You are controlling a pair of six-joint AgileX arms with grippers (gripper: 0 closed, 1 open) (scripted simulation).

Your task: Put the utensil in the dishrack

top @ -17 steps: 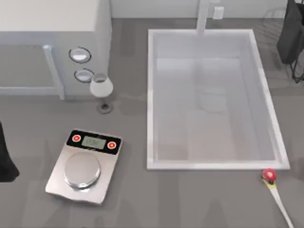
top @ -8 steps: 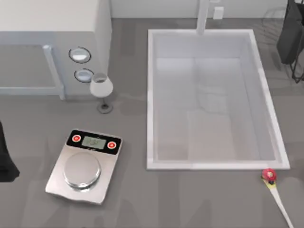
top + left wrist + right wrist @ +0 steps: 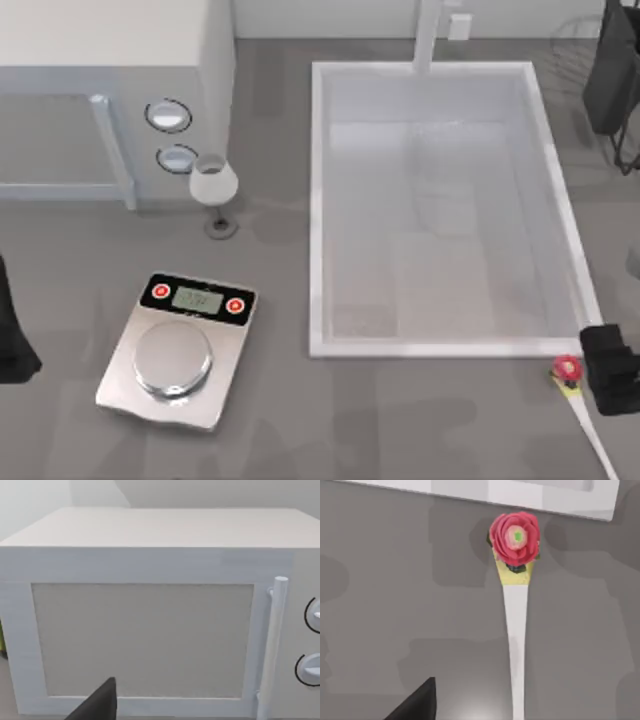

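The utensil lies on the counter just in front of the sink's front right corner. Its red head is toward the sink and its off-white handle runs to the front right. In the right wrist view the utensil lies flat, with a rose-like red head, a yellow neck and a long pale handle. My right gripper hangs above the counter just right of the utensil's head, holding nothing. Thin wires of the dishrack show at the far right back. My left arm sits idle at the left edge, facing the microwave.
A big white sink basin with a faucet fills the middle right. The microwave is at the back left, with a white wine glass in front of it. A silver kitchen scale sits front left.
My right arm has come into the top view at the right edge, beside the utensil's head. The utensil has not moved, and the left arm is still.
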